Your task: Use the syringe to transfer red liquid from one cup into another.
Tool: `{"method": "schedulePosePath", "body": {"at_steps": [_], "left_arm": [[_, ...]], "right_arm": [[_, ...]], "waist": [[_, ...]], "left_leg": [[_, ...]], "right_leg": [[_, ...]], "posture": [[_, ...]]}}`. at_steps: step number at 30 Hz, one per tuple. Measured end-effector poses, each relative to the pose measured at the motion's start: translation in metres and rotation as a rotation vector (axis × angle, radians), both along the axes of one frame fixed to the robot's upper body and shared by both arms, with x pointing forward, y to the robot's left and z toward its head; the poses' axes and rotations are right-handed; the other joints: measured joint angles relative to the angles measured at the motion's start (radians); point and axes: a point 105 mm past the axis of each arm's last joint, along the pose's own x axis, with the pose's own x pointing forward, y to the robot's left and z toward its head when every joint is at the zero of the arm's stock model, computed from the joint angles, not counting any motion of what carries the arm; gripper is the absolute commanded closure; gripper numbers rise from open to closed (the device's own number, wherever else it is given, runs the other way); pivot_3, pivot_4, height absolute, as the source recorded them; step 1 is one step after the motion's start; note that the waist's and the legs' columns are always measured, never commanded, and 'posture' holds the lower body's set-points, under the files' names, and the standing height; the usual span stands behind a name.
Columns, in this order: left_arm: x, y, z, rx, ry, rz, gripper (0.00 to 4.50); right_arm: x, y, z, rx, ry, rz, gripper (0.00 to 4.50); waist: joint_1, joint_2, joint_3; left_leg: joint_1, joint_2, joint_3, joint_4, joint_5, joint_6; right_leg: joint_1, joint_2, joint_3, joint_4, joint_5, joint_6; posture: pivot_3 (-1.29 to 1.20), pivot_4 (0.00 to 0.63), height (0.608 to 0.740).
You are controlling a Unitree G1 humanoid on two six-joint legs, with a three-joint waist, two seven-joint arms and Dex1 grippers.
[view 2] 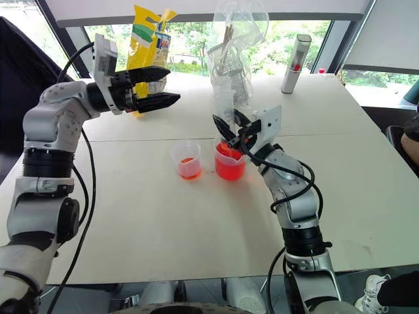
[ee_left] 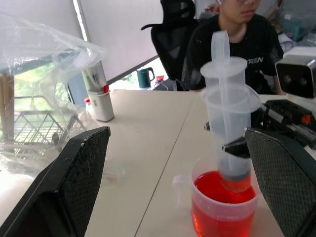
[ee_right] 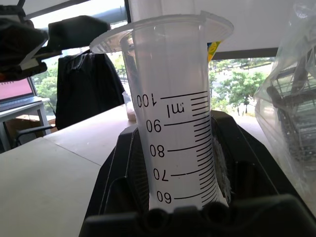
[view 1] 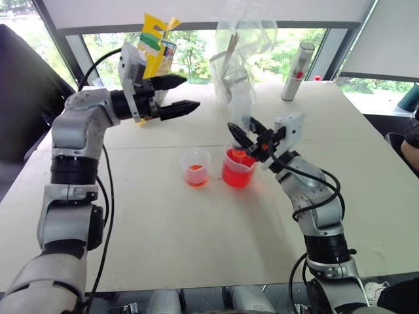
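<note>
1. The syringe (ee_left: 228, 113) is clear plastic with a fat barrel, black marks reading 60 to 100 ml, and a white plunger raised above its flange.
2. It stands upright, its tip dipped in the red liquid (ee_left: 223, 207) of the big cup (view 1: 237, 169) on the desk (view 1: 196, 229).
3. The right pincer (view 1: 247, 140) is clamped on the barrel.
4. The left pincer (view 1: 177, 95) hangs wide open, empty, well apart from it.
5. The small cup (view 1: 196, 167) stands just beside the big one, holding a little red.

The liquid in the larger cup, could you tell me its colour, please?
The liquid is bright red-orange, clearest in the left wrist view.
</note>
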Motion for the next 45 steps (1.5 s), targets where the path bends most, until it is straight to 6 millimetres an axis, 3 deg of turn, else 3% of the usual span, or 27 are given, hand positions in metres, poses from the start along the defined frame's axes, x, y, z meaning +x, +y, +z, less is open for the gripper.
{"method": "schedulePosePath", "body": {"at_steps": [4,8,14,17,23,32,38,45], "left_arm": [[-0.003,0.0,-0.011,0.026,0.013,0.005,0.06],[-0.006,-0.003,-0.014,0.045,0.009,-0.003,0.06],[-0.006,0.003,-0.015,0.079,0.007,0.018,0.06],[-0.007,0.01,-0.014,0.098,0.006,0.03,0.06],[-0.014,0.029,-0.01,0.117,0.038,0.039,0.06],[-0.022,0.035,0.002,0.067,0.049,0.026,0.06],[-0.016,0.029,0.03,0.003,-0.011,0.035,0.06],[-0.004,0.013,0.027,-0.062,0.024,0.015,0.06]], "right_arm": [[0.004,-0.005,0.028,-0.013,-0.087,-0.011,3.14],[0.001,0.005,0.055,0.006,-0.144,0.049,3.14],[-0.012,0.045,0.066,0.074,-0.112,0.239,3.14],[-0.016,0.07,0.058,0.099,-0.078,0.319,3.14],[0.0,0.092,0.026,0.108,-0.002,0.347,3.14],[0.016,0.092,-0.012,0.073,0.047,0.311,3.14],[0.015,0.092,-0.02,0.066,0.052,0.305,3.14],[0.014,0.094,-0.022,0.061,0.055,0.307,3.14]], "waist": [[0.0,-0.001,-0.002],[-0.002,-0.001,-0.003],[-0.004,-0.001,-0.003],[-0.004,-0.001,-0.005],[-0.004,-0.004,-0.009],[-0.006,-0.005,-0.01],[-0.006,-0.005,-0.01],[-0.007,-0.005,-0.011]], "left_leg": [[0.0,0.0,0.0,0.002,-0.001,0.001],[0.001,0.0,0.0,0.003,-0.001,0.001],[0.002,0.001,-0.001,0.003,-0.001,0.001],[0.001,0.0,-0.001,0.004,-0.001,0.001],[0.001,0.0,-0.001,0.004,-0.001,0.001],[0.001,0.0,-0.001,0.004,-0.001,0.001],[0.001,0.0,-0.002,0.004,-0.001,0.001],[0.001,0.0,-0.002,0.004,-0.001,0.001]], "right_leg": [[0.0,0.0,0.0,0.002,0.0,0.0],[0.0,0.0,0.0,0.006,0.0,0.0],[-0.001,0.001,0.0,0.008,0.0,0.0],[-0.001,0.001,0.0,0.008,0.0,0.0],[-0.001,0.0,0.0,0.008,0.0,0.0],[-0.001,0.0,-0.001,0.008,0.0,0.0],[0.0,0.0,-0.001,0.009,0.0,0.0],[-0.001,0.0,-0.001,0.009,0.0,0.0]], "posture": [[0.0,0.0,0.739],[0.0,0.0,0.739],[0.0,0.0,0.739],[0.0,0.0,0.739],[0.0,0.0,0.739],[0.0,0.0,0.739],[0.0,0.0,0.739],[0.0,0.0,0.739]]}}
